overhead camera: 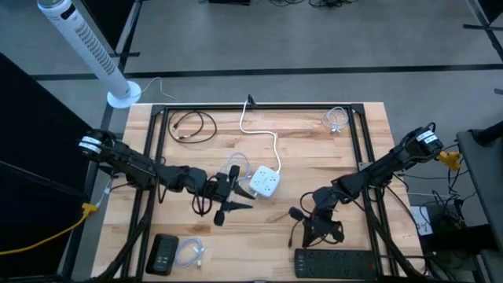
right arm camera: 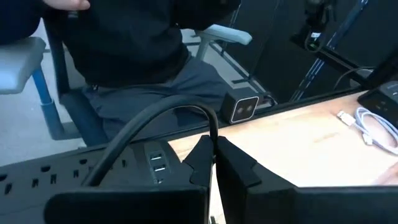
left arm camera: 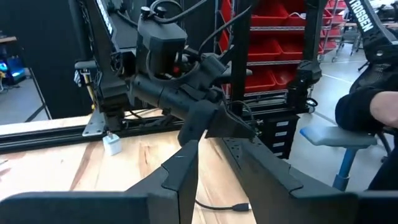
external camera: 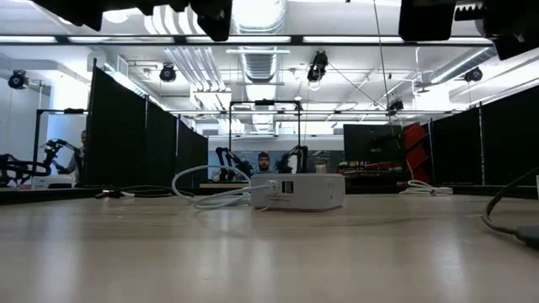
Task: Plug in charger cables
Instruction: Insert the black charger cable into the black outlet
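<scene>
My right gripper (right arm camera: pixel 214 148) hangs over the near right of the table, just beyond the long black power strip (overhead camera: pixel 338 263), and is shut on a thin black charger cable (right arm camera: pixel 155 121). My left gripper (overhead camera: pixel 232 191) is level beside the white socket cube (overhead camera: pixel 266 181), which sits flat on the wood. A loop of that arm's own black cable (overhead camera: pixel 203 204) hangs from it, and a translucent cable (overhead camera: pixel 236 168) lies next to the cube. The left gripper holds nothing. My right gripper pinches the black cable between its two fingertips, at a point (right arm camera: pixel 213 132) where the cable bends down into them. The fingers slant down toward the table's near edge. The cable arches up out of the tips and runs off over the power strip (right arm camera: pixel 74 171), slack.
A black cable coil (overhead camera: pixel 192 126) lies at the far left and a white coil (overhead camera: pixel 336 119) at the far right. A black box (overhead camera: pixel 163 253) and a white cable (overhead camera: pixel 191 253) lie at the near left. The cube's thick white cord (overhead camera: pixel 263 130) runs to the far edge. A person sits beyond the near edge.
</scene>
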Controlling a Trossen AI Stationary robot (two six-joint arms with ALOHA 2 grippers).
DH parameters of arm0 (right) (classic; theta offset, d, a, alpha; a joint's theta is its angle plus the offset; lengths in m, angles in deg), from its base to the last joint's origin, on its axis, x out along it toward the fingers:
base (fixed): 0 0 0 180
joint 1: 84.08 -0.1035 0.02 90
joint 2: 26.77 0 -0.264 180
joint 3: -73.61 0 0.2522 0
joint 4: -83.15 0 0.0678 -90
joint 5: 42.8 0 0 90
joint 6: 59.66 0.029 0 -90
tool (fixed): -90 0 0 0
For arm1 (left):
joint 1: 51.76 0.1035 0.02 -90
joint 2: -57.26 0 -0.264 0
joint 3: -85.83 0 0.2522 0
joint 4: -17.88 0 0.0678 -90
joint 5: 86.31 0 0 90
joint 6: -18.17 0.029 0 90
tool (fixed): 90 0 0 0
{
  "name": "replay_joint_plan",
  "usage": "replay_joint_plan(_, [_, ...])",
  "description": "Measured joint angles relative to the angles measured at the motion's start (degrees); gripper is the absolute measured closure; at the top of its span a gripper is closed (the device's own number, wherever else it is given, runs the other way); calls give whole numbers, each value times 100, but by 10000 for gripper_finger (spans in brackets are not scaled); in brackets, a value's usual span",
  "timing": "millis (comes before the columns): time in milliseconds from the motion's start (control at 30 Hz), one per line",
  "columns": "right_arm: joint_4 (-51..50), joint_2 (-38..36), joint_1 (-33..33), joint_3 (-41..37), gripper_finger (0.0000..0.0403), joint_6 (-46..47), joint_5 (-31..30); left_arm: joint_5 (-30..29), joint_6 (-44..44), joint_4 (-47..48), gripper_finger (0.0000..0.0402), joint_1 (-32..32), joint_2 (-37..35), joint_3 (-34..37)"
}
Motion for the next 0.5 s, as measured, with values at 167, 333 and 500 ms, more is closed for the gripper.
replay_joint_plan(167, [370, 260, -13, 4, 403, -155, 479, -2, 128, -5, 296, 2, 0, 0])
replay_joint_plan(333, [717, 946, 0, 166, 403, -136, 808, 2, 126, -145, 298, -23, 54, 0])
replay_joint_plan(500, [705, 1649, 27, 680, 403, -102, 1584, 3, 128, -368, 297, -33, 349, 0])
